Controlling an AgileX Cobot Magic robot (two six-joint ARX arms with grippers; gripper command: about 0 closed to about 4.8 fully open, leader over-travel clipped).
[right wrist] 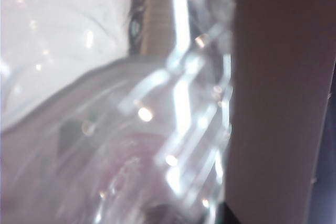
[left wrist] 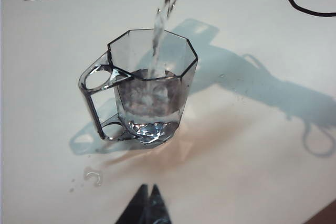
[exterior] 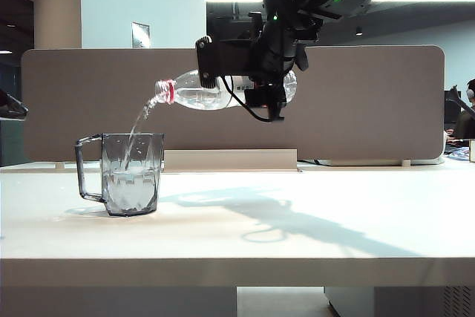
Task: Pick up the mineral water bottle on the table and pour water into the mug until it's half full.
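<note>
The mineral water bottle (exterior: 197,94) lies nearly level in the air, its red-ringed neck tipped slightly down to the left. My right gripper (exterior: 256,83) is shut on its body. A thin stream of water (exterior: 137,128) falls from its mouth into the mug (exterior: 132,176), which stands on the table (exterior: 297,228) with its handle to the left. Water stands close to halfway up the mug (left wrist: 152,93), and the stream (left wrist: 160,24) enters inside its rim. In the right wrist view the bottle (right wrist: 131,145) fills much of the picture and hides the jaws. My left gripper (left wrist: 148,190) hangs shut and empty off to the left of the mug.
A brown divider panel (exterior: 356,109) runs along the back of the table. A few spilled drops (left wrist: 93,176) lie on the table between the mug and my left gripper. A seated person (exterior: 467,113) shows at the far right edge.
</note>
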